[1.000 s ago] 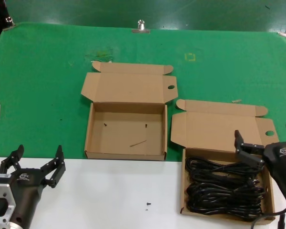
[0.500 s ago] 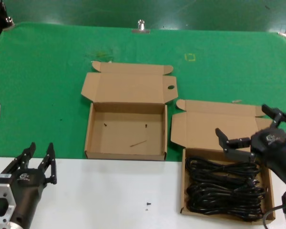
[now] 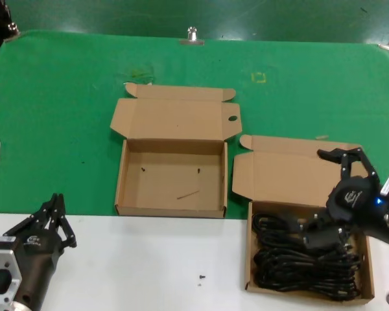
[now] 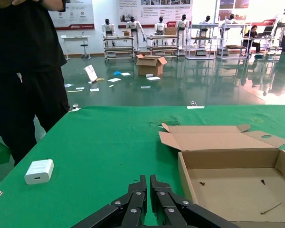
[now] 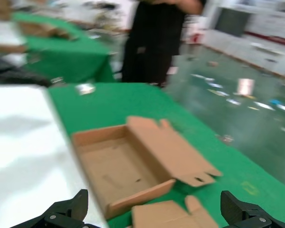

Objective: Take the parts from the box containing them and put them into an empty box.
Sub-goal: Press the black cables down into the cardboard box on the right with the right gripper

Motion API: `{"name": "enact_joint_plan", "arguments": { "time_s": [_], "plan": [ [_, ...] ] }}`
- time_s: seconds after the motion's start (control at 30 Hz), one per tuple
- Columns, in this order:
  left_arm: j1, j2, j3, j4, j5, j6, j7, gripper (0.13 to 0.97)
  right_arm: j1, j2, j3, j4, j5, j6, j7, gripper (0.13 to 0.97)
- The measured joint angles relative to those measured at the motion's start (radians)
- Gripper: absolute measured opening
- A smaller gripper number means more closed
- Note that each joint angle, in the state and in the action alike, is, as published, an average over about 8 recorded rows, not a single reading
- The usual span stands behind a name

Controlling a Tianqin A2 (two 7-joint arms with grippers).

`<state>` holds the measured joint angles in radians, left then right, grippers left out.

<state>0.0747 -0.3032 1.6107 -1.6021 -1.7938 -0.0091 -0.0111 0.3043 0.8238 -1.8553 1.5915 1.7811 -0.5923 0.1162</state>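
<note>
Cables [image 3: 308,256]: black coiled bundles, lying flat in the right box [image 3: 249,259], near edge of the table, in front of the robot's right side. Bundles run across the box, long axis side to side in the head view, stacked one behind another from the lid side to the near wall. None lifted yet.

Right gripper [image 3: 330,194]: over the back part of that box, above the rearmost bundle, turned so one finger reaches toward the lid and the other down at the cables. Jaws spread wide; the right wrist view shows both fingertips far apart with nothing between them. Whether the lower finger touches a cable, cannot tell.

Left gripper [image 3: 52,217]: low at the near left, over the white strip, well apart from both boxes. Fingers nearly together, holding nothing. Arm still, fingers closing.

Empty box [image 3: 120,184]: to the left of the cable box, on the green cloth, lid open; only two specks and a sliver on its base.

Judgement: right arm is plainly the nearer one. Cables lie directly below its jaws; the opening should straddle a bundle across its narrow width, not along its length. Carry then goes leftward.
</note>
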Motion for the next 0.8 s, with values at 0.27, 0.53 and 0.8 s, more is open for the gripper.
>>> {"name": "enact_joint_plan", "arguments": {
  "time_s": [0.27,0.53,0.8],
  "plan": [
    [0.0,0.0,0.0,0.0,0.0,0.0,0.0,0.146,0.107,0.057,-0.044,-0.078,0.019,-0.317,-0.237,0.966],
    [0.001,0.0,0.0,0.0,0.0,0.0,0.0,0.14,0.3,0.064,-0.14,-0.219,-0.031,-0.631,-0.352,0.966],
    [0.001,0.0,0.0,0.0,0.0,0.0,0.0,0.139,0.452,0.004,-0.209,-0.372,-0.095,-0.792,-0.382,0.966]
  ]
}}
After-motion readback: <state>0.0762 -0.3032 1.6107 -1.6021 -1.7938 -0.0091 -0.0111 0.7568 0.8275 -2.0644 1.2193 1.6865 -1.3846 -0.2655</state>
